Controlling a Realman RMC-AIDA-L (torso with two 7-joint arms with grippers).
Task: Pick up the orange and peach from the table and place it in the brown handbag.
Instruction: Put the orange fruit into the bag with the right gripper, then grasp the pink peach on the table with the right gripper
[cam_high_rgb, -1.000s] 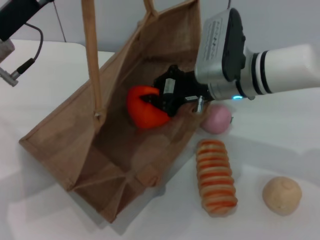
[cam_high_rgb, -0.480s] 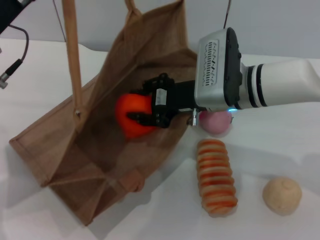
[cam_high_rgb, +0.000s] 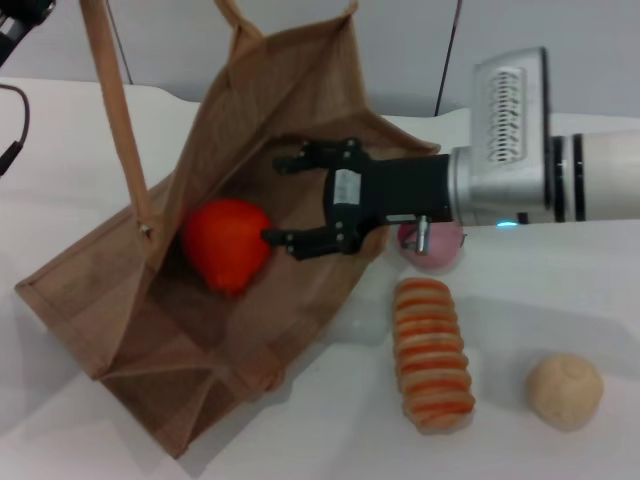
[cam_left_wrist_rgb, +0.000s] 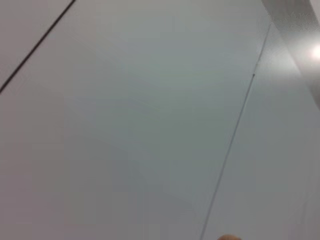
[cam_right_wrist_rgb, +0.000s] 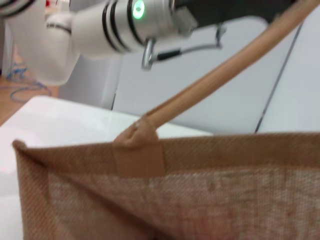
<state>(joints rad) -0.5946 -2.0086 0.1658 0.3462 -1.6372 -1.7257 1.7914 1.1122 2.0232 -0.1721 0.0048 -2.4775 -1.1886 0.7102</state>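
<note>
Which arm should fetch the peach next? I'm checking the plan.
Right, probably: the right gripper hangs open beside the peach, the orange already inside the brown handbag. The left arm is barely in view.

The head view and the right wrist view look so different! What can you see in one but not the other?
Only the head view shows the orange lying inside the brown handbag, the right gripper with its jaws open beside it, the peach partly hidden behind that arm, a striped roll and a beige ball on the white table.

Only the right wrist view shows the left arm with its green light, high above the bag.

Both show the handbag's burlap wall and a long handle.
</note>
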